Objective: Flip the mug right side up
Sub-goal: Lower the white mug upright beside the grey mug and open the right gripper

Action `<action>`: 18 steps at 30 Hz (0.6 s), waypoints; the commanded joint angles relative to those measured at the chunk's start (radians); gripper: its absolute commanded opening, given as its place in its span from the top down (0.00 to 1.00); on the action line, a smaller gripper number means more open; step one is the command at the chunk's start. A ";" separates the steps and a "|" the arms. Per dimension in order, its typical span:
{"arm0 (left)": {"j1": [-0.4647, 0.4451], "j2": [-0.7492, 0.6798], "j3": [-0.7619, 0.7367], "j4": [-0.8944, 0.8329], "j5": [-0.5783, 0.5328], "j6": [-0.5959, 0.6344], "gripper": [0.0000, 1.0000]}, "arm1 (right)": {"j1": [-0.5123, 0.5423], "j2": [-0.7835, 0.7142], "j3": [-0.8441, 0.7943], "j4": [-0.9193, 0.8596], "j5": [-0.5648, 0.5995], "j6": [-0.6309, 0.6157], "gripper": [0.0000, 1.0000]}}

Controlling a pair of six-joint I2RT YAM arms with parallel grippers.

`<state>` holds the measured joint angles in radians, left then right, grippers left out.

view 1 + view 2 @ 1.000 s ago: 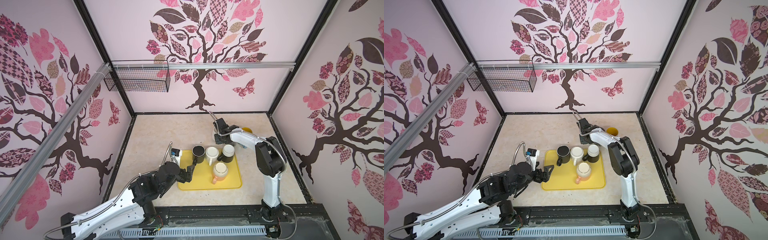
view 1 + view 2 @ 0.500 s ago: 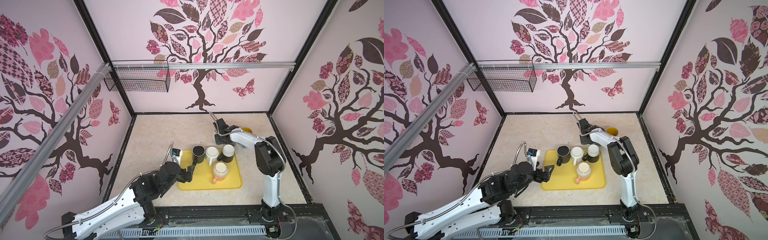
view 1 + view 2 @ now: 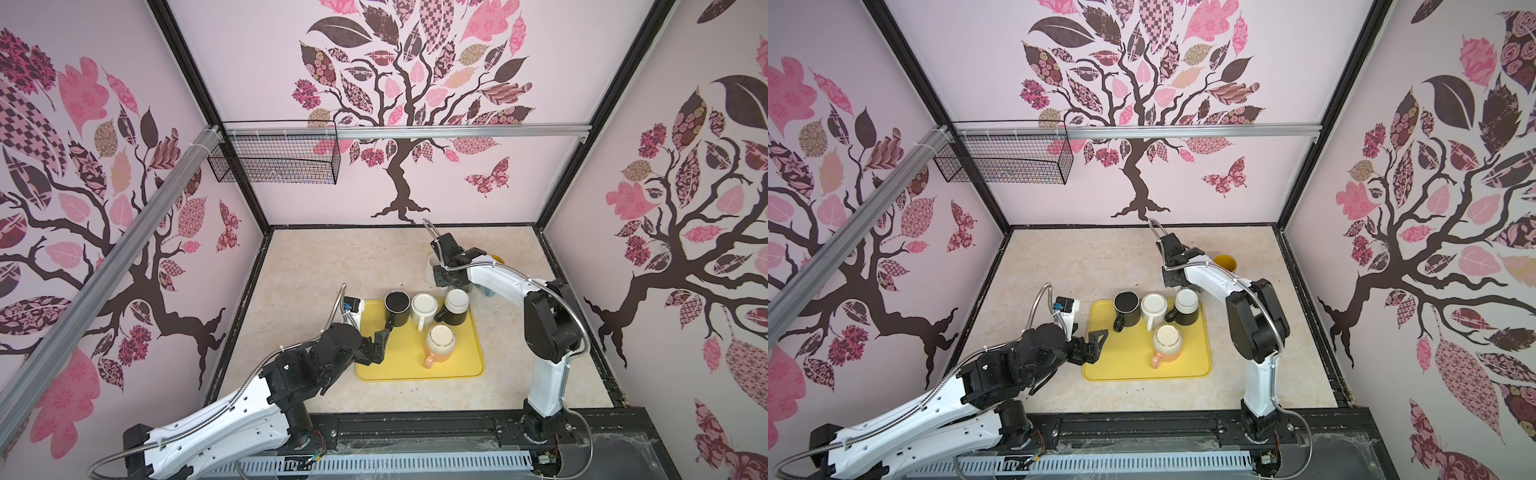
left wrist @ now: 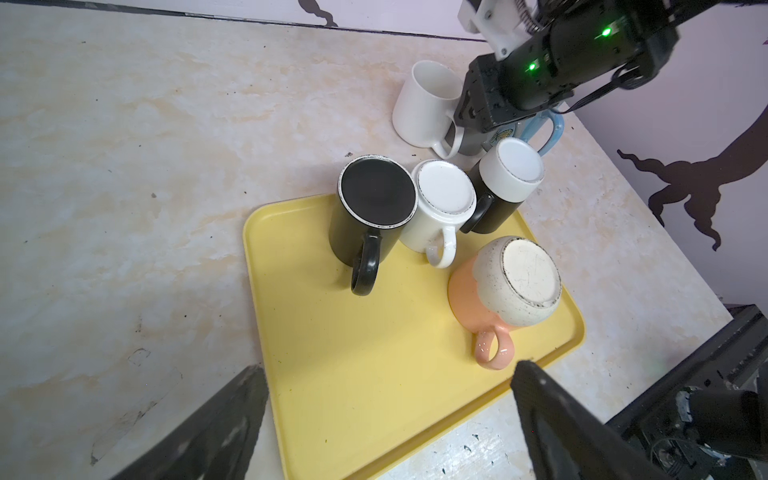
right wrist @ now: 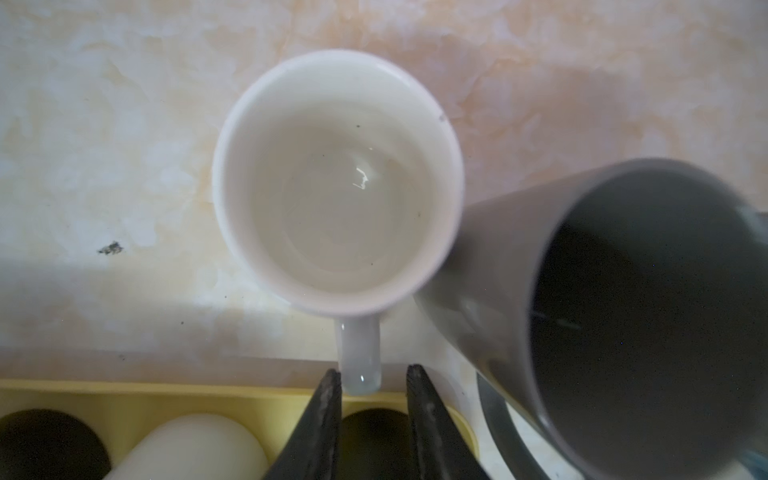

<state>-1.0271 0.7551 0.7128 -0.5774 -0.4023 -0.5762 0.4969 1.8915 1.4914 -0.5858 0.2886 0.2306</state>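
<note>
A white mug (image 5: 336,187) stands right side up on the table just behind the yellow tray (image 3: 415,365), its mouth facing up; it also shows in a top view (image 3: 432,266) and in the left wrist view (image 4: 424,104). My right gripper (image 5: 374,370) hangs over its handle (image 5: 359,357) with the jaws slightly apart. One finger is against the handle and a gap shows at the other. In the top views the right gripper (image 3: 442,278) (image 3: 1173,280) hides much of the mug. My left gripper (image 4: 388,368) (image 3: 382,336) hovers wide open and empty over the tray's near left part.
Upside down on the tray are a black mug (image 3: 397,307), a white mug (image 3: 423,307), a black-and-white mug (image 3: 456,305) and a peach mug (image 3: 439,343). A grey mug (image 5: 623,311) stands upright beside the white one. A blue-handled mug (image 4: 544,133), yellow inside (image 3: 1225,262), stands behind.
My right gripper's jaws have parted a little around the white mug's handle. The left arm has barely moved.
</note>
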 commanded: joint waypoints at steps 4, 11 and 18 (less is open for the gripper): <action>0.004 0.032 0.000 -0.020 -0.022 0.010 0.05 | 0.068 -0.289 -0.015 -0.035 0.054 -0.008 0.68; 0.011 0.037 0.025 -0.056 -0.061 0.014 0.05 | 0.216 -0.572 -0.301 0.185 -0.044 0.036 0.68; 0.234 0.002 -0.042 0.017 0.207 -0.019 0.05 | 0.359 -0.720 -0.491 0.241 -0.085 0.128 0.68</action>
<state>-0.8761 0.7887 0.7090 -0.6144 -0.3374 -0.5785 0.8288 1.2118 1.0111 -0.3824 0.2234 0.3084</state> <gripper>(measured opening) 0.952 0.319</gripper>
